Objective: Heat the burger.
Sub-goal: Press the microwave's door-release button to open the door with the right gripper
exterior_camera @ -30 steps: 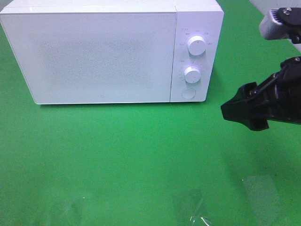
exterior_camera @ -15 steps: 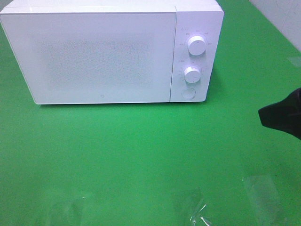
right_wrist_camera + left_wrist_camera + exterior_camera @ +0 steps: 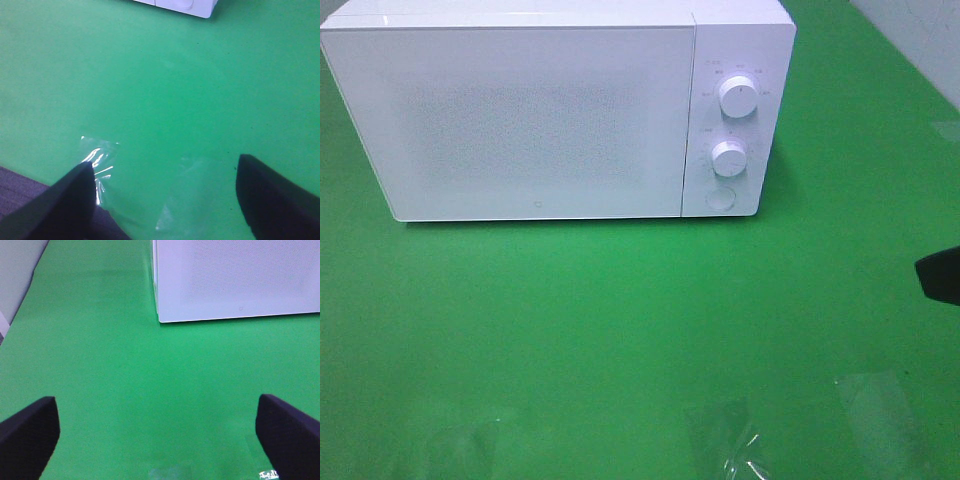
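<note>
The burger is out of view in every frame. A white microwave (image 3: 540, 110) stands at the back of the green table with its door shut; its front also shows in the left wrist view (image 3: 235, 280), and a corner of it in the right wrist view (image 3: 185, 5). My left gripper (image 3: 160, 440) is open over bare green cloth in front of the microwave's left end, with nothing between its fingers. My right gripper (image 3: 170, 200) is open too and holds nothing. Only a black tip of the right arm (image 3: 942, 275) shows at the right edge of the high view.
Two white knobs (image 3: 738, 96) (image 3: 729, 157) and a round button (image 3: 720, 199) sit on the microwave's right panel. Clear shiny patches (image 3: 730, 440) (image 3: 875, 400) lie on the cloth near the front edge, one under the right gripper (image 3: 100, 160). A white wall (image 3: 920, 30) rises at the back right.
The right arm has pulled back to the right, from beside the microwave's panel to almost out of the high view. The microwave has not moved.
</note>
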You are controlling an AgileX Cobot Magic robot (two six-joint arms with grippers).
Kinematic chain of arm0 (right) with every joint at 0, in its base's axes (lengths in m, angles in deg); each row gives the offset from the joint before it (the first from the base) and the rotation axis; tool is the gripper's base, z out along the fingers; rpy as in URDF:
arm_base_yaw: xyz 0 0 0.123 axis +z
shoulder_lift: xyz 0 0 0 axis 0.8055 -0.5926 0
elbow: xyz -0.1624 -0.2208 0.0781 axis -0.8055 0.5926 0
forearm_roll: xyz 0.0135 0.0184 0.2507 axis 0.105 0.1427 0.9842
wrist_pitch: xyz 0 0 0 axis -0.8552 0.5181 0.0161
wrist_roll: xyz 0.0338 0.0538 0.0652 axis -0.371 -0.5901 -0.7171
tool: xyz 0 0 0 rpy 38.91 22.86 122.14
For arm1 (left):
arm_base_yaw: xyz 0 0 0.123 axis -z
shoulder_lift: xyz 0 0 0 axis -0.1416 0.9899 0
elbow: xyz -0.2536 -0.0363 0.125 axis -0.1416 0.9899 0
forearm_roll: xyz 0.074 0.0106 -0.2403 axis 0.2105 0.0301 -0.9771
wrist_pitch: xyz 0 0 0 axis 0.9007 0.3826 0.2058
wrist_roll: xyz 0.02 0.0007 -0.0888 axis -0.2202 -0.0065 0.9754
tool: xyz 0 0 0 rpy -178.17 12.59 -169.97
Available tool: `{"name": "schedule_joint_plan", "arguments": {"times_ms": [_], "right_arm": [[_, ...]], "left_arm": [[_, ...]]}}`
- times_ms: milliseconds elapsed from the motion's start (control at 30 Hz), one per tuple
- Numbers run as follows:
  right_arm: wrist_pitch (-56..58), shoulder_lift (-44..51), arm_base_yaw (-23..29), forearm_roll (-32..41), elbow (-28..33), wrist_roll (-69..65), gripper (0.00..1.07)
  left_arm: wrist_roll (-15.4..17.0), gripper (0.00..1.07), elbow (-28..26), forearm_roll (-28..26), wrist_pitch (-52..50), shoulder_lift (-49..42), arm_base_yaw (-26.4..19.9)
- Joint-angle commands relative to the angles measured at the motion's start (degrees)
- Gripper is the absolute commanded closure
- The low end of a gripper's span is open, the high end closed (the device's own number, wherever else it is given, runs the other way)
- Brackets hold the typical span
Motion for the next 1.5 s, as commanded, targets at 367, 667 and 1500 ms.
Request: {"name": "schedule_joint_plan", "arguments": {"times_ms": [367, 667, 1500], "right_arm": [[7.0, 12.8, -11.7, 6.1, 0.1, 8.0, 0.34], [8.9, 24.0, -16.7, 5.4, 2.4, 8.6, 0.28], [13.3, 43.7, -25.1, 4.5, 7.4, 6.8, 0.31]], "left_arm": [[0.1, 0.07, 0.2, -0.1, -0.1, -1.2, -0.1], [0.1, 0.07, 0.2, -0.1, -0.1, -1.2, -0.1], [0.1, 0.07, 0.2, -0.1, -0.1, -1.1, -0.1]]}}
